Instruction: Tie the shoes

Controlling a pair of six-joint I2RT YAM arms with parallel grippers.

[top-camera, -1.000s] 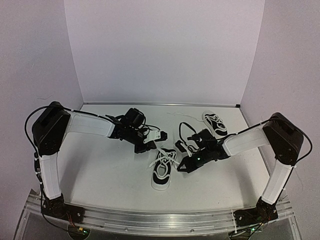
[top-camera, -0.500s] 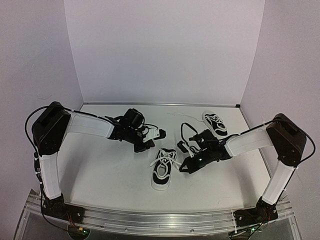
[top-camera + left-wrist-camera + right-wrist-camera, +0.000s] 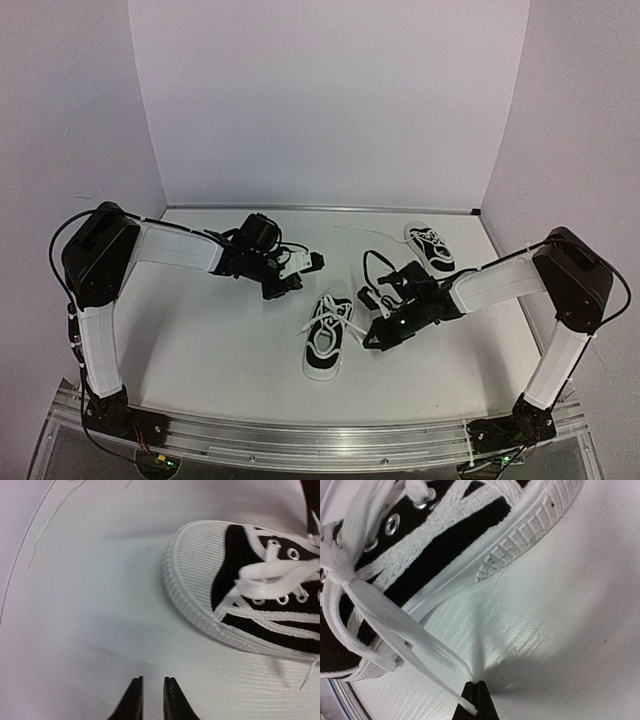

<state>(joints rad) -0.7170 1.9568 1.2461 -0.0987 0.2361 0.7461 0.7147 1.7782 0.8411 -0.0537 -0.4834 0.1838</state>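
A black sneaker (image 3: 326,338) with white sole, toe cap and laces lies in the middle of the table. The second sneaker (image 3: 430,247) lies at the far right. My right gripper (image 3: 370,340) is just right of the near sneaker, shut on a white lace (image 3: 395,625) that runs taut from the shoe's laced front (image 3: 445,540) to the right gripper's tips (image 3: 479,685). My left gripper (image 3: 318,261) hovers beyond the near sneaker's toe, jaws slightly apart and empty. In the left wrist view the left gripper's tips (image 3: 151,682) are over bare table, with the toe cap (image 3: 195,565) up to the right.
White walls (image 3: 320,100) close the table at the back and both sides. Loose lace ends (image 3: 305,328) spread left of the near sneaker. A black cable loop (image 3: 372,262) rises over the right wrist.
My left gripper has drawn back a little, up and away from the near sneaker. My right gripper has shifted slightly right with the lace held.
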